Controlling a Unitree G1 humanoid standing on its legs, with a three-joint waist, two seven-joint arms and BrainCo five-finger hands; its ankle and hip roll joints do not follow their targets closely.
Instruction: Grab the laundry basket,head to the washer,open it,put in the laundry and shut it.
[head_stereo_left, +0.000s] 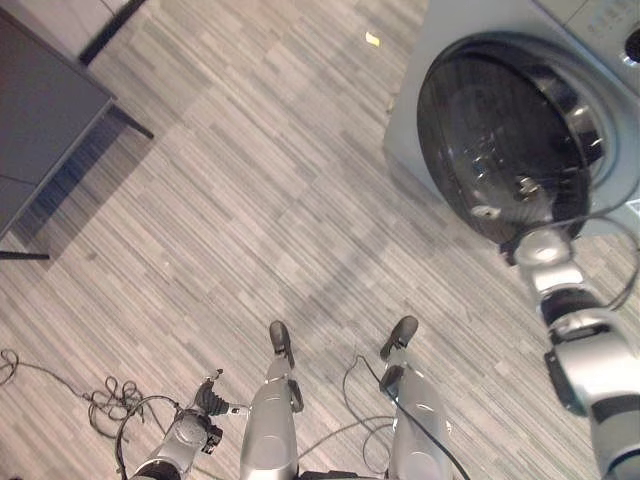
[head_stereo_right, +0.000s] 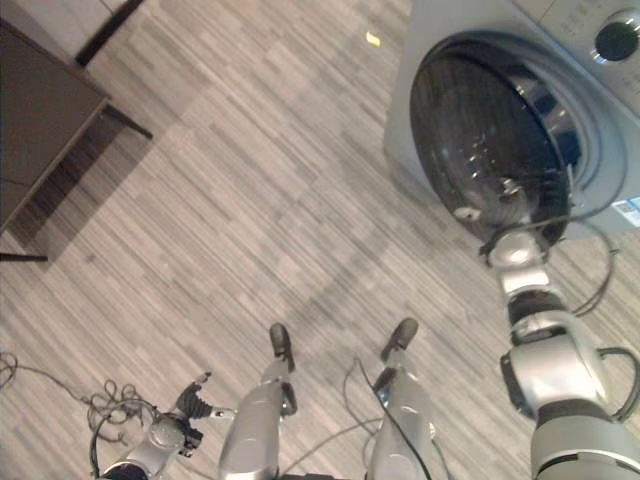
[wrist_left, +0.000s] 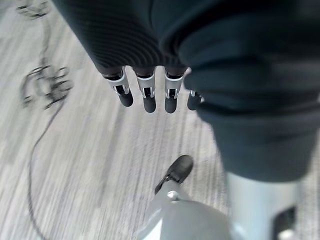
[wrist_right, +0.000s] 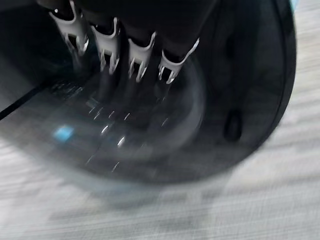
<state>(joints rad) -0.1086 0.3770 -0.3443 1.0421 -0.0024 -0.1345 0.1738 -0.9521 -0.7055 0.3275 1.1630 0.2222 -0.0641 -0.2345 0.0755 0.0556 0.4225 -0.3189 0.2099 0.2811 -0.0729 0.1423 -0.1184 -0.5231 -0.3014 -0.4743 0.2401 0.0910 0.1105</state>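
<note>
We see the washer (head_stereo_left: 520, 110) at upper right of the head views, a pale grey front-loader w/ a round dark glass door (head_stereo_right: 495, 150) in a chrome ring; door looks open, swung out from the front panel. A control knob (head_stereo_right: 612, 40) sits on the panel above the door, top right corner. Our right hand (wrist_right: 125, 55) is raised to the lower edge of that door; in the head views the arm comes in from lower right and ends at the door's bottom rim. In the right wrist view the fingers (wrist_right: 107, 50) run out straight, side by side, over the dark glass, so we read the hand as open, gripping nothing; whether the tips actually touch the glass we can't tell. Our left hand (wrist_left: 150, 90) hangs low at lower left, near the floor (head_stereo_left: 250, 180), well apart from the washer. Its fingers (wrist_left: 145, 97) point down in a relaxed straight row, nothing betw. them, so open too. Floor is pale grey striped planks. A dark low table (head_stereo_left: 45, 120) on thin black legs stands at upper left, well apart from the washer. A small pale scrap (head_stereo_left: 372, 39) lies on the floor near the washer's far corner.
</note>
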